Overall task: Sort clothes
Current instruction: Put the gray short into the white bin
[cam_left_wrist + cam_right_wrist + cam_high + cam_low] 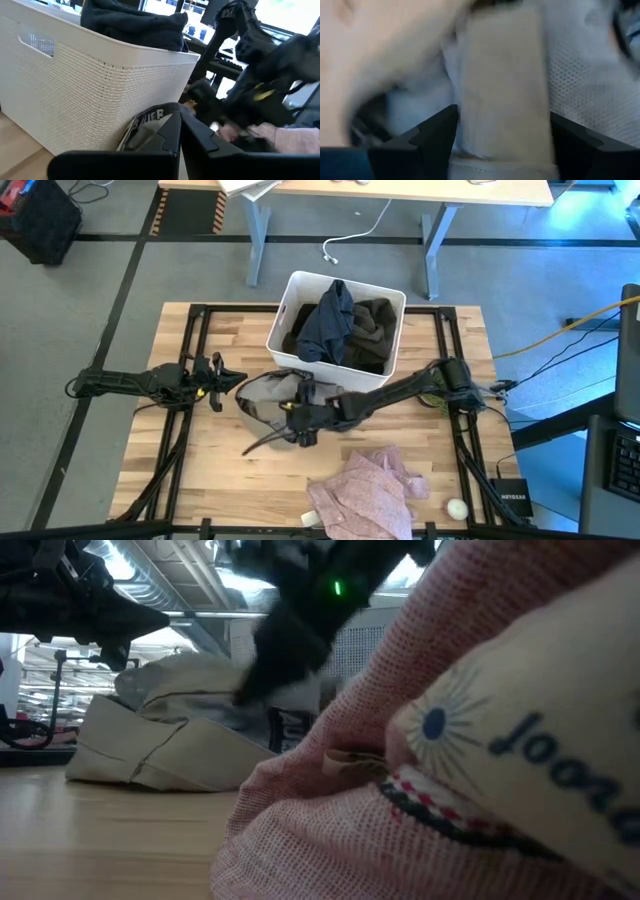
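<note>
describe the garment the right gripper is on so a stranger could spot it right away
Start at the white bin at the table's far middle. Just in front of its near wall lies a grey-beige garment, under the right gripper. Unlike the pink garment at the near edge and the dark clothes in the bin, it is pale grey with a dark rim.

The right gripper point(502, 145) has its two dark fingers point(427, 137) spread on either side of a fold of grey-beige garment point(502, 90), with pale mesh lining beside it.
</note>
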Motion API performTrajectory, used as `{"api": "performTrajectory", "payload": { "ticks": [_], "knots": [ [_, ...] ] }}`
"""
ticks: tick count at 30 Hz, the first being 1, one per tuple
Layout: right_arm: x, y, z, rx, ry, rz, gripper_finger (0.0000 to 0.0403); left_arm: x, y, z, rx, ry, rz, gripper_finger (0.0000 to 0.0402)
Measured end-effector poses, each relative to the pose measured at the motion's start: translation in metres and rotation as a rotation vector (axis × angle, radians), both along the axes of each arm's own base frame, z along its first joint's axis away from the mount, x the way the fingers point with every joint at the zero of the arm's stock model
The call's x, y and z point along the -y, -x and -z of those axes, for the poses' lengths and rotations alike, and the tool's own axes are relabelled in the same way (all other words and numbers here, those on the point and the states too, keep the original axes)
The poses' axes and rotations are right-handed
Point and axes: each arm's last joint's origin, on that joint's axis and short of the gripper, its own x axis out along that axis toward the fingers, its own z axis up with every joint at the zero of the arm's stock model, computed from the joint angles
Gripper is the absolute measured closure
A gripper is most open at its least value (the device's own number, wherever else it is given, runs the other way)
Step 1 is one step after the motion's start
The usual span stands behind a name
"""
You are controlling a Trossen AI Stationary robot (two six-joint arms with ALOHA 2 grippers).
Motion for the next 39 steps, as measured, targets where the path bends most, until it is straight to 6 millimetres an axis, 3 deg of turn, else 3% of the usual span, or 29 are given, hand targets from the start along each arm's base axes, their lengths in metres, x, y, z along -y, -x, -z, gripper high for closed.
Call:
{"api": "performTrajectory", "payload": {
  "ticks": [7, 13, 17, 21, 28, 33, 39],
  "knots": [
    [-0.001, 0.022, 0.020, -0.307, -0.066, -0.050, 0.0159, 0.000, -0.001, 0.001, -0.014, -0.007, -0.001, 0.0398],
    [-0.029, 0.047, 0.007, -0.450, -0.148, -0.177, 0.0188, 0.000, -0.001, 0.000, -0.005, 0.008, -0.002, 0.0398],
    [-0.044, 0.060, -0.017, -0.416, -0.134, -0.216, 0.0193, 0.000, -0.001, 0.000, -0.005, 0.008, -0.003, 0.0398],
    [-0.047, 0.068, -0.044, -0.332, -0.141, -0.220, 0.0185, 0.000, -0.001, 0.000, -0.004, 0.007, -0.003, 0.0398],
    [-0.049, 0.057, -0.072, -0.081, -0.162, -0.205, 0.0114, 0.001, -0.001, 0.000, -0.004, 0.015, 0.025, 0.0398],
    [-0.047, 0.041, -0.044, -0.100, -0.118, -0.198, 0.0066, 0.001, -0.001, 0.001, -0.005, 0.016, 0.025, 0.0398],
    [-0.017, 0.026, 0.007, -0.252, -0.079, -0.086, 0.0057, 0.001, -0.001, 0.001, -0.011, 0.019, 0.026, 0.0398]
  ]
}}
